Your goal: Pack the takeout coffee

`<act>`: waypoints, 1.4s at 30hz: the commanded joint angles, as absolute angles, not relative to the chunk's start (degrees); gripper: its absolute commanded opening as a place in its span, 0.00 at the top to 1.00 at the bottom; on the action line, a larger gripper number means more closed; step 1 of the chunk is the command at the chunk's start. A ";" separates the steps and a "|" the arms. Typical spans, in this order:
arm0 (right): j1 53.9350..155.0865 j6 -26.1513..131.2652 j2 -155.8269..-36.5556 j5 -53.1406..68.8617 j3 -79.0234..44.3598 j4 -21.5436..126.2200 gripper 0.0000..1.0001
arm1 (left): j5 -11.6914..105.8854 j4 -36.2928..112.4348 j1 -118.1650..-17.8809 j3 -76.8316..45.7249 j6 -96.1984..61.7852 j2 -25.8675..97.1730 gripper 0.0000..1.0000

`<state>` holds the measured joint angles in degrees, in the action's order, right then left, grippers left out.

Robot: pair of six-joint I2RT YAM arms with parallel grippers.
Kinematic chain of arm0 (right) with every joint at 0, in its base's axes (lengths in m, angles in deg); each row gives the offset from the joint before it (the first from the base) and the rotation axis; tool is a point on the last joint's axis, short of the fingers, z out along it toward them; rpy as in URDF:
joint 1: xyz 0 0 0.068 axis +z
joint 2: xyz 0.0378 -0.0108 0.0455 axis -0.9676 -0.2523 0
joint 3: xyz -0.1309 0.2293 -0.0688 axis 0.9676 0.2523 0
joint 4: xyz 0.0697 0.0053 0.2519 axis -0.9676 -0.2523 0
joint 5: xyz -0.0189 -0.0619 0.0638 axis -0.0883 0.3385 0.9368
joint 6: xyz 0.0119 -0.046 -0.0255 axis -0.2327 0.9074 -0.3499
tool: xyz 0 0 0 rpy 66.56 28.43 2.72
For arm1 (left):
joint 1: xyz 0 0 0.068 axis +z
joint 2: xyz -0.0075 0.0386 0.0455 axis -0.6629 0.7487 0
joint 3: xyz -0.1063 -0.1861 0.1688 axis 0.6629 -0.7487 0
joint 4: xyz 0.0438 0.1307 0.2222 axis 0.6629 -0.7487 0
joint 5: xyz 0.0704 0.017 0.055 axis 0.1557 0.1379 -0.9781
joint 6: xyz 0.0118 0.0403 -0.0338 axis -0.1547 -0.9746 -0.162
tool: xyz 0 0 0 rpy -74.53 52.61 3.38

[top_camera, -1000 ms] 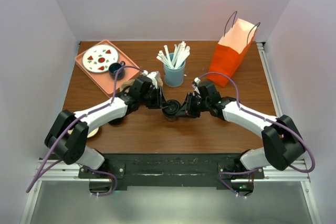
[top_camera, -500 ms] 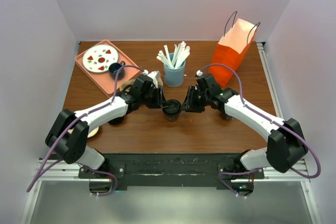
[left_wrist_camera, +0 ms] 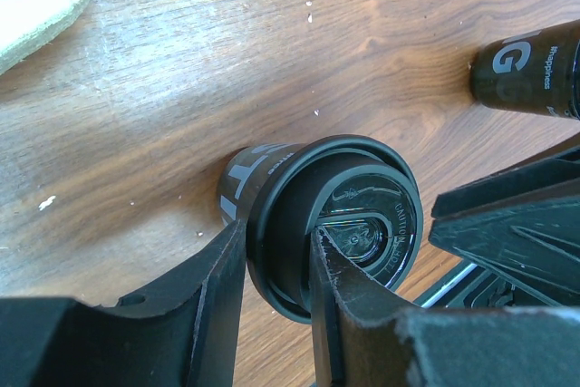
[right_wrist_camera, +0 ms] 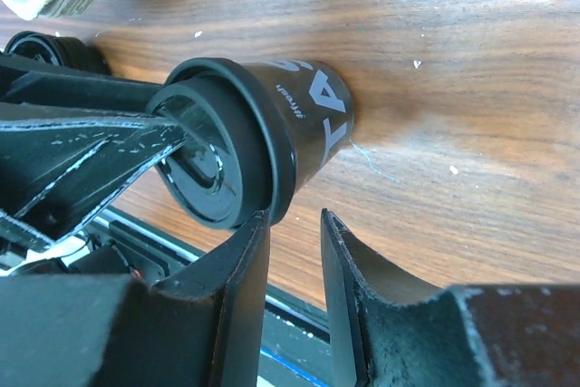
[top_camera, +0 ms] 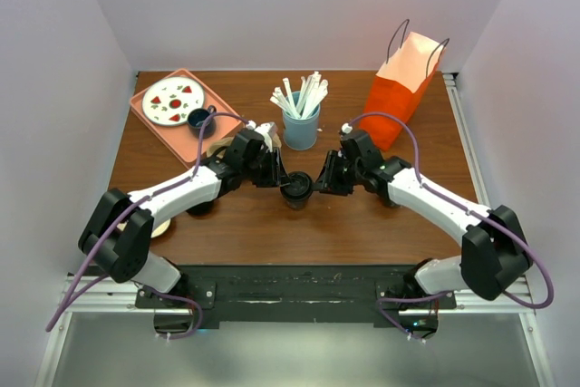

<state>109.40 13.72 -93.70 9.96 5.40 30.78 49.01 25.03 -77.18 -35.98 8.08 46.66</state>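
Wooden table (top_camera: 362, 224) bears coffee cup (top_camera: 295, 192) in left pincer (top_camera: 281, 180), straw cup (top_camera: 301, 129) behind

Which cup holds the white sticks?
The light blue cup at the back centre. The black cup in front of it has a lid, and the small dark cup on the tray holds none.
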 commanded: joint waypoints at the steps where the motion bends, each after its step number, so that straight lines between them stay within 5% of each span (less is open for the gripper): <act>1: 109.31 12.26 -93.69 8.83 6.97 36.65 0.68 | 42.88 3.89 -77.82 -41.93 4.08 53.06 0.73; 16: 109.22 8.05 -93.95 11.82 15.32 48.44 0.73 | 43.76 4.59 -78.00 -42.72 4.35 54.38 0.73; 25: 107.99 4.27 -95.35 13.31 25.24 58.97 0.86 | 45.25 5.47 -78.00 -43.78 5.05 56.66 0.73; 42: 105.97 2.76 -103.00 9.64 39.32 67.99 0.87 | 45.08 5.12 -78.35 -46.59 7.16 59.74 0.73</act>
<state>104.66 -3.96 -96.54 20.23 35.28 88.11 50.32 27.78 -76.20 -36.85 9.69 48.04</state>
